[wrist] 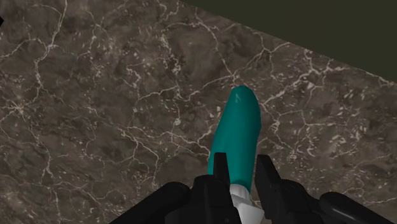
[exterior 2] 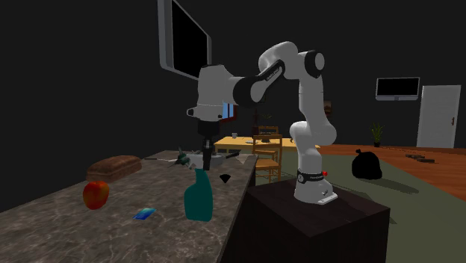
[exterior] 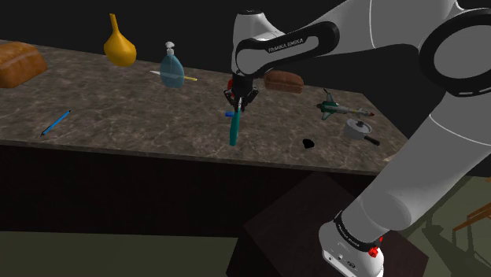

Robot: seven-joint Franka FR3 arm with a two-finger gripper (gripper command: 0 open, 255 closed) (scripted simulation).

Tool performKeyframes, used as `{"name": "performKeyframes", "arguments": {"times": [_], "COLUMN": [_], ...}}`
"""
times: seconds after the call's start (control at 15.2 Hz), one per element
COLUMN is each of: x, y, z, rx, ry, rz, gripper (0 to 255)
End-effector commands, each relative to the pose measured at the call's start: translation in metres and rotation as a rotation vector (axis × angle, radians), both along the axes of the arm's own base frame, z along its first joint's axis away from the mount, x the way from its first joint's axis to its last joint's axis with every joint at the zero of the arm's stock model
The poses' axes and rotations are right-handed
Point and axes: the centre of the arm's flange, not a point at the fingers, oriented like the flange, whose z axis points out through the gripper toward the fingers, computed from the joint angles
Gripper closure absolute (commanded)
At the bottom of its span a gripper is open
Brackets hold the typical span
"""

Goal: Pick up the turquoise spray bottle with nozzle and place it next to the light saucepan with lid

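The turquoise spray bottle (exterior: 234,130) stands upright near the marble counter's front edge, its top between my gripper's (exterior: 238,101) fingers. In the wrist view the teal body (wrist: 236,130) stretches away from the gripper (wrist: 240,175), whose black fingers (wrist: 219,170) clasp the neck just above a white collar. The second exterior view shows the bottle (exterior 2: 199,196) under the gripper (exterior 2: 204,158), its base at or barely above the counter. The light saucepan with lid (exterior: 358,128) and black handle sits toward the shoulder view's right, well apart from the bottle.
On the counter (exterior: 142,110) are a yellow gourd-shaped vase (exterior: 119,46), a blue flask (exterior: 172,69), a brown loaf (exterior: 284,81), a blue pen (exterior: 56,122), a green toy (exterior: 330,106) beside the saucepan and a small black object (exterior: 308,144). A red apple (exterior 2: 95,194) lies near the bottle.
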Motion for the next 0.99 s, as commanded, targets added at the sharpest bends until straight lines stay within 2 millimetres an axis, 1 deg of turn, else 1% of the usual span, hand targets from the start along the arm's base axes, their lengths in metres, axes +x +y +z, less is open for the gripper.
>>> {"name": "performKeyframes", "arguments": {"times": [0.0,0.07,0.92], "x": [0.000,0.000,0.000], "y": [0.000,0.000,0.000], "z": [0.000,0.000,0.069], "rx": [0.000,0.000,0.000], "ry": [0.000,0.000,0.000], "rz": [0.000,0.000,0.000], "gripper": [255,255,255]}}
